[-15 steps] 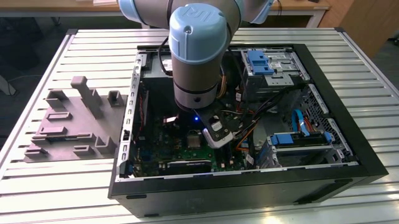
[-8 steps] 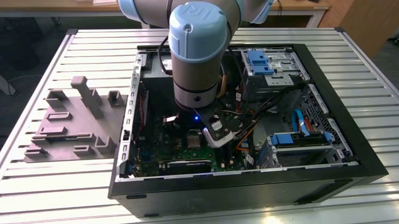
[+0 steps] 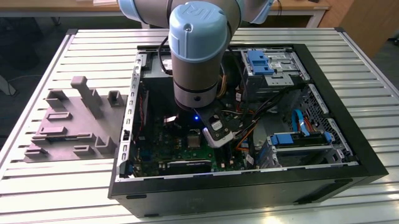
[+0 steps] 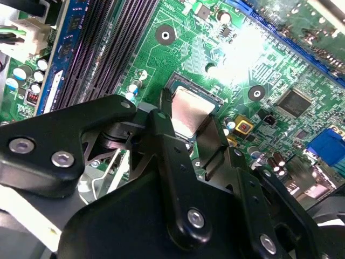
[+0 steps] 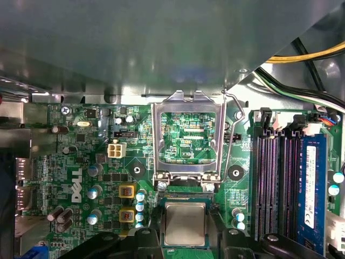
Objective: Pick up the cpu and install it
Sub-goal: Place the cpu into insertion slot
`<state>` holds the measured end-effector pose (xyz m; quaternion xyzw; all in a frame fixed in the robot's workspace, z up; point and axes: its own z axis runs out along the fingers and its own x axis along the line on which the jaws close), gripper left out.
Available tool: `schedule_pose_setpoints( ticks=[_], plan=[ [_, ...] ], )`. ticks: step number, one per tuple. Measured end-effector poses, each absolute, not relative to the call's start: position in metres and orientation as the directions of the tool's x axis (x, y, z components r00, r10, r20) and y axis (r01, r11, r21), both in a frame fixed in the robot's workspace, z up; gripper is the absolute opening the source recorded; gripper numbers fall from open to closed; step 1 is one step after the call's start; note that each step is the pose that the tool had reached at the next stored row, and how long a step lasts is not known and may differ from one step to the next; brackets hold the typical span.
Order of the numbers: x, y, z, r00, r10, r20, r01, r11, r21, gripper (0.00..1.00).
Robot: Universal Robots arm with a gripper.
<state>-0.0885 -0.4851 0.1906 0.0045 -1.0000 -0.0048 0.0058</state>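
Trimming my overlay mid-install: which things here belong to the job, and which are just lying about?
Job: cpu, socket frame, end effector.
Lying about: memory slots, grey tray, blue caddy, cables.

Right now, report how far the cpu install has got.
Done: the cpu is picked up, and the hand is closed on its two sides. In hand: the hand has it at the socket; I cannot tell whether it is fully seated. Left: the retention frame stands flipped open and its lever is raised, so nothing is clamped yet.
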Motion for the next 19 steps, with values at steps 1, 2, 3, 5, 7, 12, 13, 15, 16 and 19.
schedule_pose_setpoints(
  ticks=[1, 2, 3, 5, 7, 12, 13, 15, 16, 19],
  plan=[
    [-0.088, -0.485, 0.191, -1.0, -0.009, 0.011, -0.009, 1.0, 0.01, 0.43],
    [-0.088, -0.485, 0.191, -1.0, -0.009, 0.011, -0.009, 1.0, 0.01, 0.43],
    [-0.088, -0.485, 0.191, -1.0, -0.009, 0.011, -0.009, 1.0, 0.01, 0.43],
    [-0.088, -0.485, 0.191, -1.0, -0.009, 0.011, -0.009, 1.0, 0.01, 0.43],
    [-0.088, -0.485, 0.19, -1.0, -0.009, 0.011, -0.009, 1.0, 0.01, 0.44],
    [-0.088, -0.485, 0.193, -1.0, -0.009, 0.012, -0.009, 1.0, 0.009, 0.51],
    [-0.088, -0.485, 0.194, -1.0, -0.009, 0.012, -0.009, 1.0, 0.01, 0.51],
    [-0.088, -0.485, 0.198, -1.0, -0.009, 0.012, -0.009, 1.0, 0.01, 0.51],
    [-0.088, -0.485, 0.2, -1.0, -0.009, 0.012, -0.009, 1.0, 0.01, 0.51],
    [-0.088, -0.485, 0.204, -1.0, -0.009, 0.013, -0.009, 1.0, 0.01, 0.49]
  ],
)
